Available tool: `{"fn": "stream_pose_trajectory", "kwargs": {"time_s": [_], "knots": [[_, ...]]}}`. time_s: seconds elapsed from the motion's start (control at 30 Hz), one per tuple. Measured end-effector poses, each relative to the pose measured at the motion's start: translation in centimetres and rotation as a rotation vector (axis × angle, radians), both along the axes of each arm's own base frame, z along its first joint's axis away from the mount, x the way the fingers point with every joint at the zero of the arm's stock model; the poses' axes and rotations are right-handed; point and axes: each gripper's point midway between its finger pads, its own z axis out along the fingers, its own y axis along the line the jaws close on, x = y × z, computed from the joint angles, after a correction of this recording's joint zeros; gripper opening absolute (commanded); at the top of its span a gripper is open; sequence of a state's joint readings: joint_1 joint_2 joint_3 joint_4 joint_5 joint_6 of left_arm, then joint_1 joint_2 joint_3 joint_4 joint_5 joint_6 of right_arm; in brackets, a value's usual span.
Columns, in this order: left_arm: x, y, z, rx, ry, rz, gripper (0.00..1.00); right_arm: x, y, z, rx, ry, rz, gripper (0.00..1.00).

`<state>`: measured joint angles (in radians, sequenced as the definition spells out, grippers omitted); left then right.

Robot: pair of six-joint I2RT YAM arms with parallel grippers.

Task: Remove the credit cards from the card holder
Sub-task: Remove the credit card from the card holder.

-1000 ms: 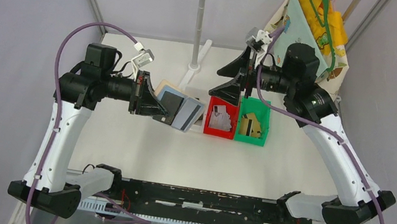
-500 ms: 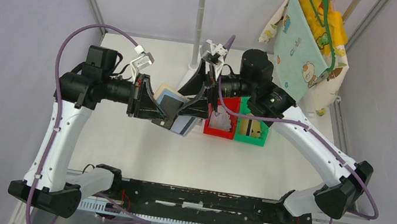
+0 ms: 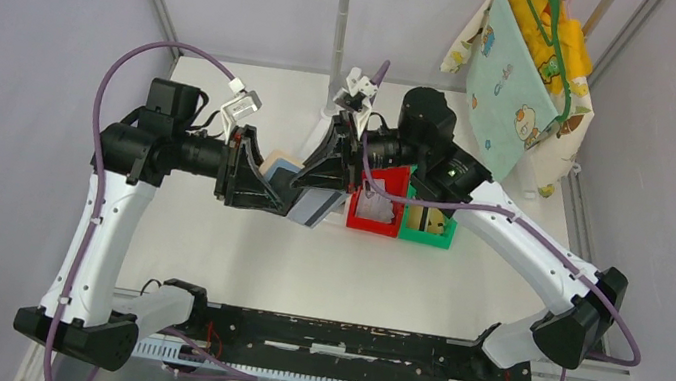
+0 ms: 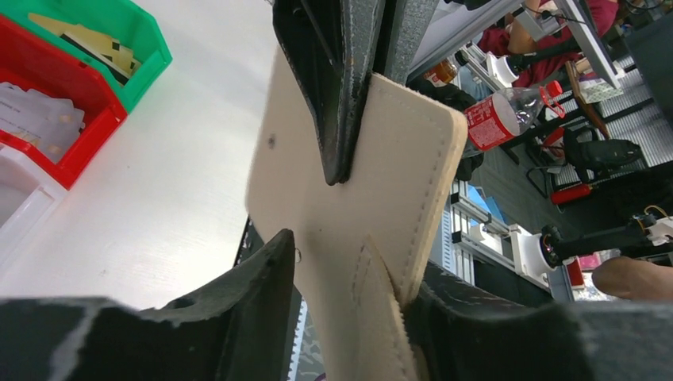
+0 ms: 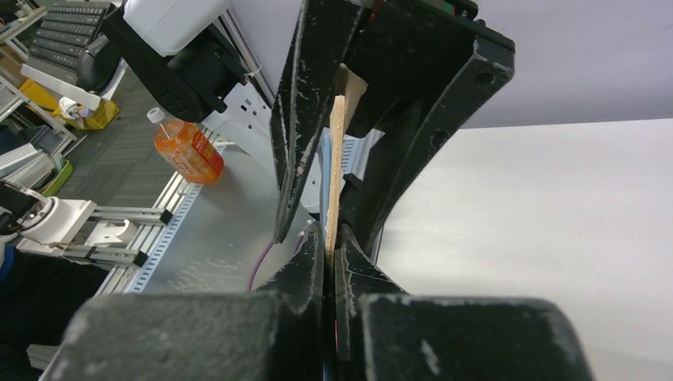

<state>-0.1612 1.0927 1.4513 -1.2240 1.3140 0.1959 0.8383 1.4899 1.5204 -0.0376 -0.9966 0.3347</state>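
Card holder (image 4: 397, 182) between left fingers (image 4: 238, 313), right fingers (image 4: 341, 87) pinching its edge

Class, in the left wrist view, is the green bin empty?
No, the green bin holds gold cards with dark markings, lying on its floor.

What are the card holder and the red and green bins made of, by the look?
The card holder: tan leather or faux leather, matte; stitched seam along the edge. The red bin and green bin: likely moulded plastic, smooth, slightly glossy, uniform colour.
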Motion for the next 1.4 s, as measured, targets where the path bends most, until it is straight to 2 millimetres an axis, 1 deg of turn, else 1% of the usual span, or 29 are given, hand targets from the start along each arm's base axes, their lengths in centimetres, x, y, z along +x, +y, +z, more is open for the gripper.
{"fn": "stream_pose_trajectory", "kwargs": {"time_s": [0.03,0.13,0.37,0.43,0.5,0.63,0.67,0.7,0.8,0.87,0.9,0.97,1.0,1.07,1.13,1.2,1.23,1.3,1.33,1.4], "knots": [[0.0,0.0,0.0,0.000,-0.002,0.000,0.60,0.0,0.1,0.0,0.003,0.003,-0.002,0.00],[0.0,0.0,-0.1,0.003,-0.017,-0.001,0.60,0.2,0.3,-0.1,0.003,0.019,-0.020,0.00],[0.1,0.5,-0.2,0.042,-0.117,0.039,0.55,2.0,0.7,-0.9,-0.031,0.077,-0.138,0.00],[0.3,0.7,-0.3,0.064,-0.150,0.062,0.50,2.3,0.8,-1.1,-0.039,0.089,-0.160,0.00],[0.8,0.9,-0.6,0.084,-0.179,0.086,0.44,2.6,0.9,-1.2,-0.045,0.105,-0.176,0.00],[2.1,1.1,-1.3,0.116,-0.223,0.133,0.27,2.8,1.1,-1.4,-0.051,0.142,-0.194,0.00],[2.3,1.1,-1.3,0.119,-0.228,0.139,0.22,2.8,1.1,-1.5,-0.050,0.151,-0.194,0.03],[2.5,1.1,-1.4,0.121,-0.231,0.145,0.18,2.8,1.2,-1.5,-0.046,0.156,-0.193,0.11],[2.8,1.1,-1.4,0.117,-0.216,0.152,0.08,2.9,1.2,-1.7,-0.044,0.177,-0.192,0.49],[2.8,1.0,-1.4,0.109,-0.205,0.149,0.05,3.3,1.1,-1.9,-0.040,0.188,-0.202,0.60],[2.9,0.9,-1.4,0.107,-0.203,0.147,0.04,3.6,0.9,-2.0,-0.040,0.200,-0.210,0.62],[3.0,0.8,-1.5,0.099,-0.194,0.143,0.02,4.6,0.1,-2.2,-0.033,0.218,-0.235,0.68],[3.1,0.7,-1.7,0.095,-0.182,0.142,0.02,5.4,-0.7,-2.4,-0.026,0.234,-0.262,0.70],[3.3,0.6,-2.0,0.090,-0.156,0.148,0.02,7.2,-2.7,-2.4,-0.013,0.263,-0.328,0.72],[3.6,0.5,-2.2,0.083,-0.125,0.160,0.02,9.0,-4.9,-1.8,0.015,0.272,-0.410,0.71],[4.1,0.4,-2.3,0.078,-0.104,0.175,0.02,9.9,-6.5,-0.8,0.047,0.267,-0.479,0.65],[4.4,0.4,-2.4,0.079,-0.091,0.190,0.02,9.9,-7.1,-0.3,0.066,0.259,-0.501,0.63],[5.2,0.4,-2.4,0.083,-0.076,0.221,0.02,8.9,-7.8,0.9,0.116,0.249,-0.516,0.62],[5.6,0.4,-2.3,0.086,-0.067,0.241,0.02,7.9,-8.1,1.2,0.149,0.251,-0.509,0.62],[6.4,0.4,-2.3,0.088,-0.051,0.277,0.02,6.2,-8.2,1.1,0.184,0.272,-0.480,0.61]]}}
